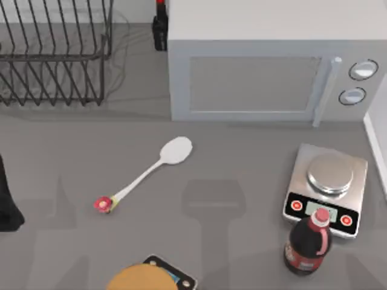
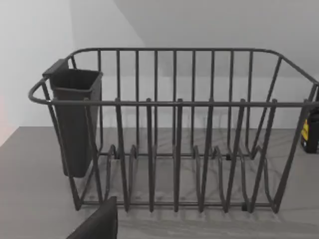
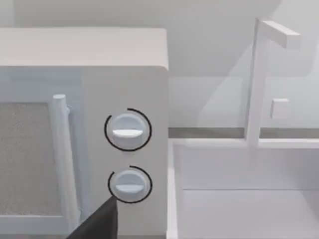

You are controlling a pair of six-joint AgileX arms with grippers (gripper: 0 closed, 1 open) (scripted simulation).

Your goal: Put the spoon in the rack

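The white spoon (image 1: 145, 175) lies flat on the grey table near the middle. Its oval bowl points to the back right and its pink-red flower end (image 1: 104, 204) to the front left. The dark wire rack (image 1: 54, 57) stands at the back left; in the left wrist view the rack (image 2: 174, 102) faces me with upright prongs and a dark cup (image 2: 75, 119) hung on one end. My left arm (image 1: 6, 199) sits at the table's left edge, well left of the spoon. A dark tip of my left gripper (image 2: 97, 224) and of my right gripper (image 3: 97, 221) shows low in each wrist view.
A white microwave (image 1: 254, 78) stands at the back, right of the rack. A silver kitchen scale (image 1: 329, 187) and a cola bottle (image 1: 307, 241) stand at the front right. A round brown item (image 1: 142, 279) is at the front edge. A white basin (image 3: 249, 199) adjoins the microwave.
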